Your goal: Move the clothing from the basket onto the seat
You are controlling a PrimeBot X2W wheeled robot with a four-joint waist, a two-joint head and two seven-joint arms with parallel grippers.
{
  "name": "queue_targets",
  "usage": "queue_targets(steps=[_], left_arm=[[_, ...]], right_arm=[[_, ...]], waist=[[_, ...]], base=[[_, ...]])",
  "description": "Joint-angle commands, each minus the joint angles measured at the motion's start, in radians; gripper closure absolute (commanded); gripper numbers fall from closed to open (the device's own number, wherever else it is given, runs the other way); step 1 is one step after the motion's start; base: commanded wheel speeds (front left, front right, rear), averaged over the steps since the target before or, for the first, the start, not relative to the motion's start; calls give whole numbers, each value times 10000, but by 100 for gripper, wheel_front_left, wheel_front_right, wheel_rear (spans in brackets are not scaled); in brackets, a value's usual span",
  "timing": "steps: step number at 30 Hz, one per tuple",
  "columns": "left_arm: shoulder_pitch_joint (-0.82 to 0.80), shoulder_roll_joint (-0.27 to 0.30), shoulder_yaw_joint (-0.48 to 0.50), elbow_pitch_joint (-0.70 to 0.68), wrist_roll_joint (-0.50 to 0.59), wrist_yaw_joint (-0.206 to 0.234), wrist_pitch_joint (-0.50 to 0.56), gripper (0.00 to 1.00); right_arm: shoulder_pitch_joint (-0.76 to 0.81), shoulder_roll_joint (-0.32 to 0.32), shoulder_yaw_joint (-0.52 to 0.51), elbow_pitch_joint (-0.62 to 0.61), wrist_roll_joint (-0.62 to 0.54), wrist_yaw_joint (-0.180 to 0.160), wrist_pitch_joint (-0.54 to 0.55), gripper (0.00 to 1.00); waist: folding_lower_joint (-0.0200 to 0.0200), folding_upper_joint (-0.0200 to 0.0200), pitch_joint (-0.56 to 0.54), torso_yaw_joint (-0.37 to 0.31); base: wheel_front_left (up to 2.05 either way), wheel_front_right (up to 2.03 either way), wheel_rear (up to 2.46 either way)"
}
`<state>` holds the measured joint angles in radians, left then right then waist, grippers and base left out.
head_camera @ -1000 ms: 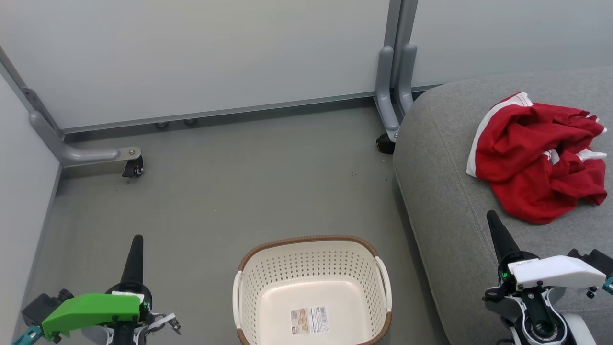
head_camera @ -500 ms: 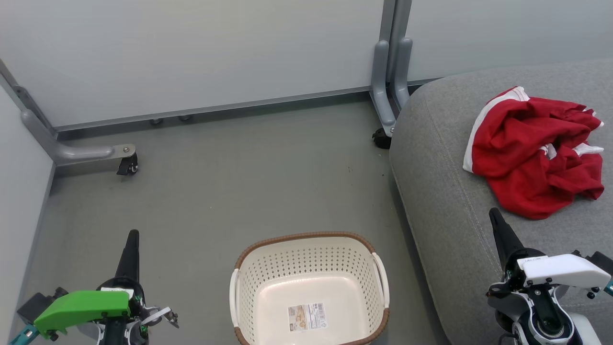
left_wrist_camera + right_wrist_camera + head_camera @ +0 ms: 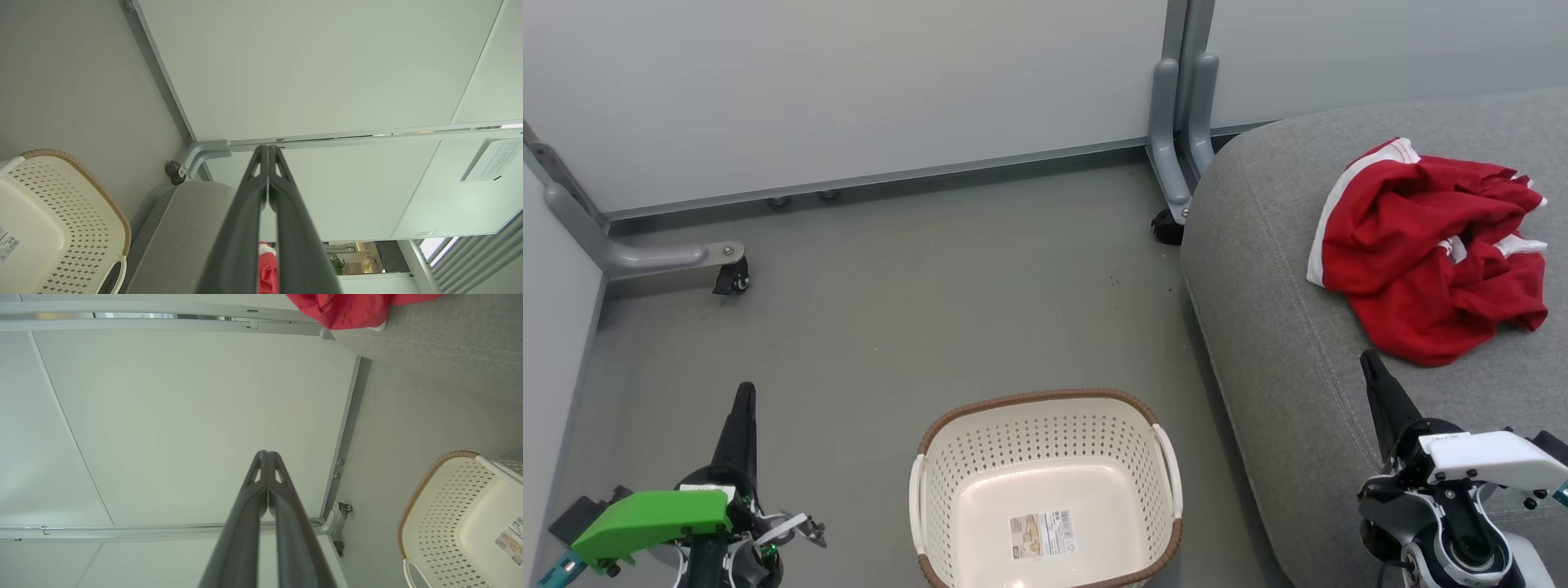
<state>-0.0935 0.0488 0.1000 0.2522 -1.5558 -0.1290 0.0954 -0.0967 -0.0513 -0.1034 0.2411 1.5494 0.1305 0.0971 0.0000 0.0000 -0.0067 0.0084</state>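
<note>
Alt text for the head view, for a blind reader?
Red-and-white clothing lies crumpled on the grey seat; the cream basket on the floor holds only a paper label. The left tool and right tool are shut, holding nothing.

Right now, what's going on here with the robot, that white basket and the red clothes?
The job looks not yet started. The crumpled red-and-white fabric clothing lies on the large light-grey upholstered seat, and the cream perforated plastic basket with a brown woven rim stands on the floor holding just its paper label. The robot's left gripper and right gripper are both shut, holding nothing.
</note>
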Motion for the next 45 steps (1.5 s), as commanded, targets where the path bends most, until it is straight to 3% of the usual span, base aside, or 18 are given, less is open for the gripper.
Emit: queue_targets(steps=[1, 9, 45], left_arm=[[-185, 68, 79, -68, -187, -29, 70, 100], [-226, 68, 154, -90, -623, -31, 192, 100], [-201, 50, 159, -82, -581, -32, 216, 100]], right_arm=[[-152, -3, -49, 17, 205, 4, 74, 100], [-151, 13, -147, 55, 669, 4, 216, 100], [-144, 10, -138, 49, 652, 4, 214, 100]], waist=[[0, 0, 18, -16], [0, 0, 95, -81], [0, 0, 98, -84]], base=[[0, 0, 0], [0, 0, 0], [0, 0, 0]])
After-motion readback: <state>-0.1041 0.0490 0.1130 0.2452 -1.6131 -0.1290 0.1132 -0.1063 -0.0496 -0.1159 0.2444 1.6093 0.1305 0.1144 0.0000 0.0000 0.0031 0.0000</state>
